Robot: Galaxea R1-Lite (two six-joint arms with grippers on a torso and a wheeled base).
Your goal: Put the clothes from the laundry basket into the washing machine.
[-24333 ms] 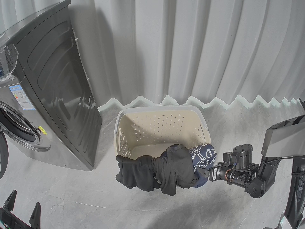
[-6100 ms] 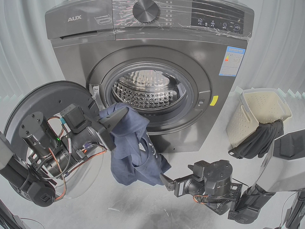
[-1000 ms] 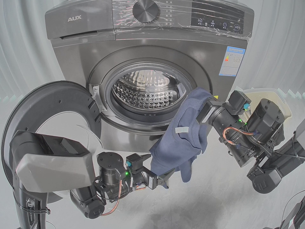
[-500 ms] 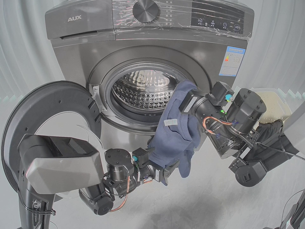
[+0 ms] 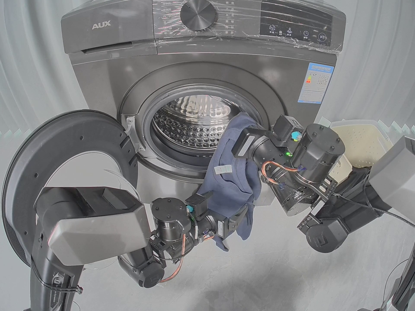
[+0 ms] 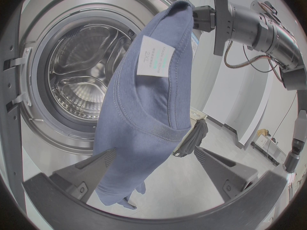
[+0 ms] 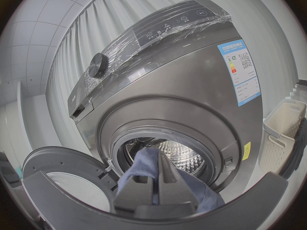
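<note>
A blue shirt [image 5: 231, 173] hangs in front of the washing machine's open drum [image 5: 190, 122], at the right side of the opening. My right gripper [image 5: 237, 131] is shut on the shirt's top fold; its fingers [image 7: 166, 179] pinch blue cloth. My left gripper [image 5: 225, 210] is open low in front of the machine, its fingers [image 6: 92, 170] spread on either side of the shirt's [image 6: 144, 112] hanging lower part. The cream laundry basket [image 5: 367, 137] stands to the machine's right, with dark clothes [image 5: 356, 182] draped over its rim.
The machine's round door [image 5: 65, 152] stands swung open to the left. Grey floor lies in front of the machine. Pleated curtains hang behind it. The basket [image 7: 283, 122] sits close to the machine's right side.
My right gripper has carried the blue shirt left, from beside the basket to the drum's opening. The left gripper has shifted right and down around the shirt's lower part.
</note>
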